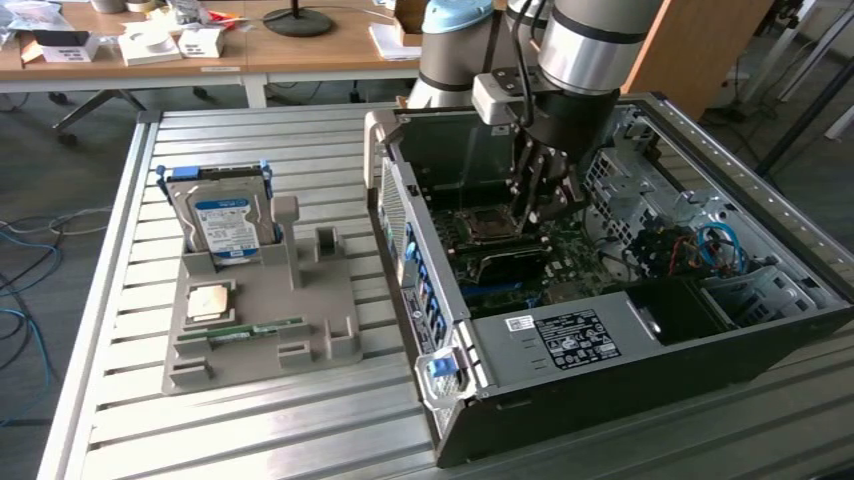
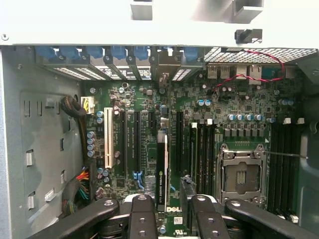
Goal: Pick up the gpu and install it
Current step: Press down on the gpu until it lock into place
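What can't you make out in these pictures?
- Whether the gpu sits fully in its slot: wrist view, the gripper covers one end.
- Text on the hard drive label: exterior view, too small.
- What stands on the black round base: exterior view, cut off by the top edge.

A ribbed metal tabletop (image 1: 267,430) carries two things. A grey plastic tray (image 1: 318,300) lies flat toward the exterior view's left. Just beside it, toward the exterior view's right, an open computer case (image 1: 601,400) lies on its side, its interior facing up.
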Robot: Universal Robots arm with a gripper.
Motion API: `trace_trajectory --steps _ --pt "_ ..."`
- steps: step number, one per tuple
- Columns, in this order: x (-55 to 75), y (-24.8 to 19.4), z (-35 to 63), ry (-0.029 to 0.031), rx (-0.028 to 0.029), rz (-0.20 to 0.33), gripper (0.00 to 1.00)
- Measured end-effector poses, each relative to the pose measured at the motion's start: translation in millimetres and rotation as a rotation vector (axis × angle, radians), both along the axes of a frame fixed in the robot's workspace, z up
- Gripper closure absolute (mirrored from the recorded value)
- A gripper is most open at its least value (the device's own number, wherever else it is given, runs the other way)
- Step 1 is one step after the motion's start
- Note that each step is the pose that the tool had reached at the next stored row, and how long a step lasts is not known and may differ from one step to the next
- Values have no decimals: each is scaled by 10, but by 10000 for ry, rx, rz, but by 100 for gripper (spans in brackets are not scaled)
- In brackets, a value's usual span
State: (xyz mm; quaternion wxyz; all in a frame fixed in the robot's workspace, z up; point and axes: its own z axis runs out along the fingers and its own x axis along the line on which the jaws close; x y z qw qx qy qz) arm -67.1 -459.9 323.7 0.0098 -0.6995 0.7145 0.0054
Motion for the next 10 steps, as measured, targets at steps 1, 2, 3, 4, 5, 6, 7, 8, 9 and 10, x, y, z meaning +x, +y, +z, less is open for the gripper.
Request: trace_trajectory --steps 1,2,3,4,5,6,7,8,9,10 --pt "0 0 0 0 0 0 66" --pt "0 0 0 0 0 0 66" --pt "0 0 0 0 -1 0 66" --pt "0 0 0 0 0 0 66" --pt "0 0 0 0 0 0 66" --pt "0 0 0 0 0 0 66" --pt "0 0 0 0 0 0 66" --pt "0 0 0 0 0 0 66" --pt "0 0 0 0 0 0 66" --pt "0 0 0 0 0 0 66"
